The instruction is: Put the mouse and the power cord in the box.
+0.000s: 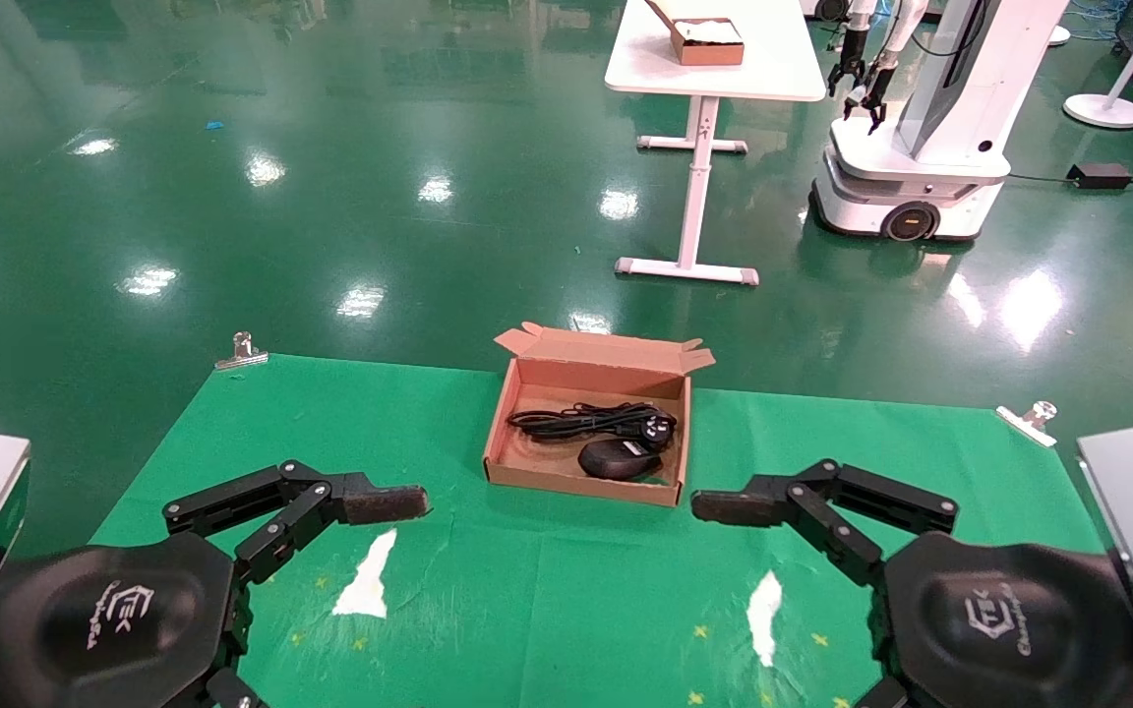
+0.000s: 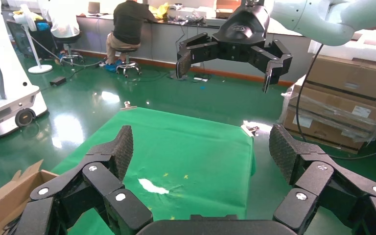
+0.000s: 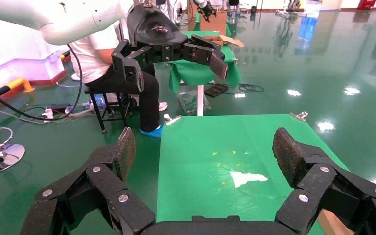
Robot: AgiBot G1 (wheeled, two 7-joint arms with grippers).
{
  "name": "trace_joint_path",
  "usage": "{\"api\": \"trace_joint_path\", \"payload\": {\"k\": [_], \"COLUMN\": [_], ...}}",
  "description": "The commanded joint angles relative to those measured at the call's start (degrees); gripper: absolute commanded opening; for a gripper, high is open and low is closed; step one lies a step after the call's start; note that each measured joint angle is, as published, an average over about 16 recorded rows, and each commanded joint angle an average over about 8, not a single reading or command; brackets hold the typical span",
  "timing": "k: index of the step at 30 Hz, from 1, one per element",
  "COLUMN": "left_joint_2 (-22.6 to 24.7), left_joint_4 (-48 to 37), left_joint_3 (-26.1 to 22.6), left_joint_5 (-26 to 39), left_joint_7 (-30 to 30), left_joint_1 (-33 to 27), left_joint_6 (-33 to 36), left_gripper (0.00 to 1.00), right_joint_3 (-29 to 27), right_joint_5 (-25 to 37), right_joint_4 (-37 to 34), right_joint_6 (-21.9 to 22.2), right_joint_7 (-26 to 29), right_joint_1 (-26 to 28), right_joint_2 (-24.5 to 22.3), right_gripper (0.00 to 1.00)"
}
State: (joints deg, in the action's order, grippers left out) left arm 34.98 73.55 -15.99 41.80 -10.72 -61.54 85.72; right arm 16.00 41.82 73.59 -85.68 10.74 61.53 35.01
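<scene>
The brown cardboard box [image 1: 502, 433] stands open at the middle of the green cloth, its lid flap raised at the far side. Inside it lie the coiled black power cord [image 1: 591, 420] with its plug, and in front of that the black mouse [image 1: 616, 458] with a pale label. My left gripper [image 2: 200, 147] is open and empty over the cloth to the box's left; one of its fingers [image 1: 385, 503] reaches toward the box's near corner. My right gripper [image 3: 203, 149] is open and empty on the box's right. A corner of the box [image 2: 10, 196] shows in the left wrist view.
Two white tears [image 1: 365, 580] [image 1: 763, 600] mark the green cloth near me. Metal clips [image 1: 242, 352] [image 1: 1027, 421] hold its far corners. Beyond, on the green floor, stand a white table [image 1: 773, 69] with a smaller brown box [image 1: 709, 41] and another robot [image 1: 921, 147].
</scene>
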Motion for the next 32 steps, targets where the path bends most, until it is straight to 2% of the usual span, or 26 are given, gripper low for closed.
{"api": "trace_joint_path", "payload": {"k": [1, 32], "left_joint_2": [0.0, 0.0], "left_joint_4": [0.0, 0.0], "left_joint_3": [0.0, -0.1], "left_joint_5": [0.0, 0.0], "left_joint_7": [0.0, 0.0], "left_joint_1": [0.0, 0.0], "left_joint_6": [0.0, 0.0], "left_gripper": [1.00, 1.00], "right_joint_3": [0.0, 0.0], "right_joint_5": [0.0, 0.1], "right_joint_4": [0.0, -0.1], "right_joint_6": [0.0, 0.0], "right_joint_7": [0.0, 0.0], "right_joint_1": [0.0, 0.1], "right_joint_2": [0.0, 0.0], "right_gripper": [1.00, 1.00]}}
